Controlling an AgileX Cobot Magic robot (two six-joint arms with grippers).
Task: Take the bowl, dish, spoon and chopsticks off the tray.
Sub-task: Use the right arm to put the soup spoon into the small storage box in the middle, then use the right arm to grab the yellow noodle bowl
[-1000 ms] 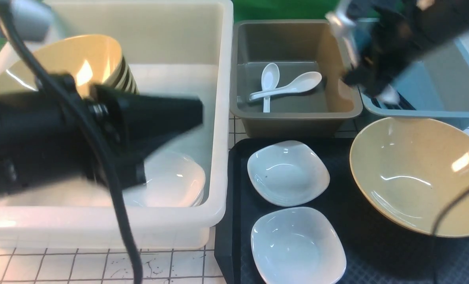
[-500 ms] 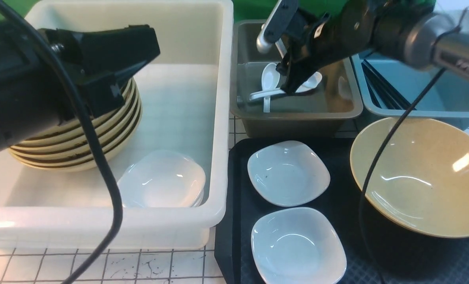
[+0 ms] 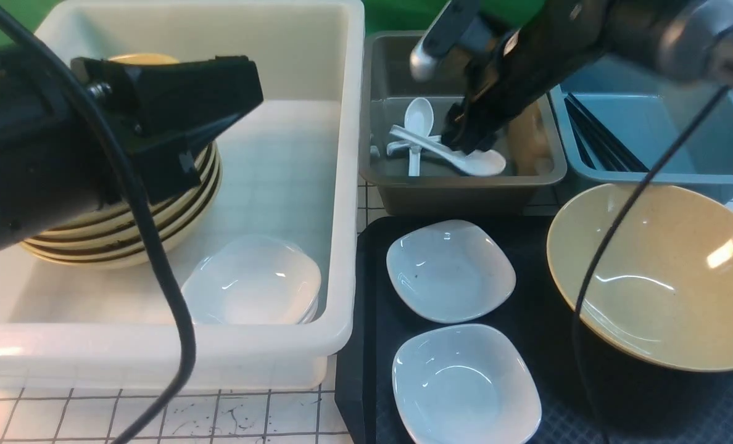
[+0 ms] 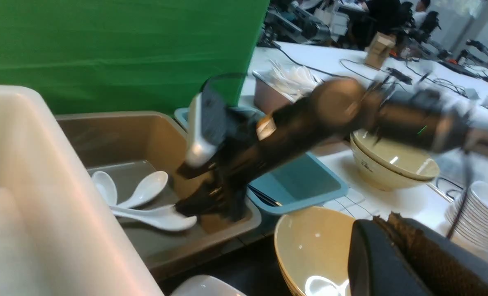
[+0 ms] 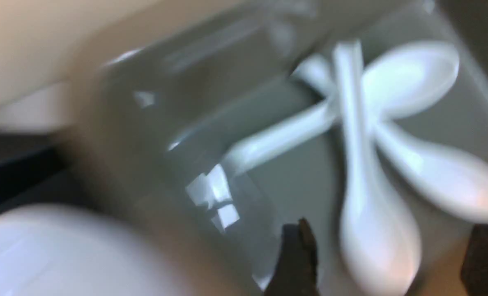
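The tan-yellow bowl [image 3: 656,271] sits on the right of the black tray [image 3: 545,370], beside two white dishes [image 3: 450,269] [image 3: 465,385]. My right gripper [image 3: 465,139] hangs open inside the grey bin [image 3: 459,191]. In the right wrist view the white spoon [image 5: 375,230] lies free between its spread fingertips [image 5: 297,255], across two other spoons. The same spoon [image 3: 465,159] shows in the front view. The black chopsticks [image 3: 601,142] lie in the blue bin [image 3: 650,179]. My left gripper [image 3: 252,92] is shut and empty above the white tub [image 3: 280,351]; its closed tips [image 4: 387,220] show in the left wrist view.
The white tub holds a stack of tan bowls [image 3: 126,228] and a stack of white dishes [image 3: 255,287]. The grey and blue bins stand just behind the tray. My right arm [image 4: 268,139] reaches over both bins. Cables hang in front of the tub and the bowl.
My right arm swung from the blue bin to the grey bin and opened; the spoon now lies across the two others. My left arm rose from the tub.
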